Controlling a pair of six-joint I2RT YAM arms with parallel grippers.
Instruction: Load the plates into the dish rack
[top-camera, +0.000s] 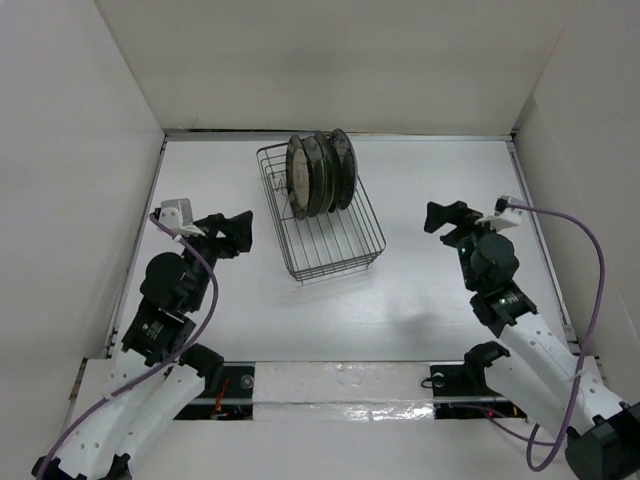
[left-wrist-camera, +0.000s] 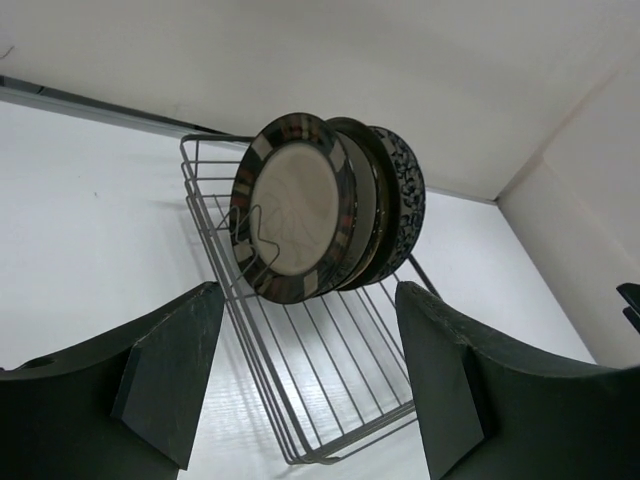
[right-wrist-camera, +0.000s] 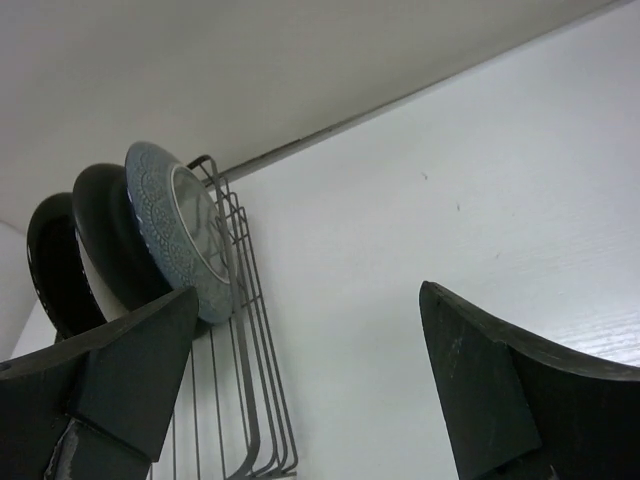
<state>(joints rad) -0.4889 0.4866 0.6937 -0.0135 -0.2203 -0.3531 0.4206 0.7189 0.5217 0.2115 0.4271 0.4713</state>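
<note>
Left wrist view: plates (left-wrist-camera: 295, 215), likely stiff, slick and breakable, stand in the dish rack (left-wrist-camera: 325, 385) ahead of the spread, empty left gripper (left-wrist-camera: 305, 345) and right gripper (right-wrist-camera: 308, 300); best pinched by their rims.

The plates (top-camera: 318, 172) stand packed upright across the far end of the dish rack (top-camera: 335, 240), blocking it; its near half is open from above. Bare table (top-camera: 420, 320) flanks the rack on both sides, out to the walls (top-camera: 60, 150)
</note>
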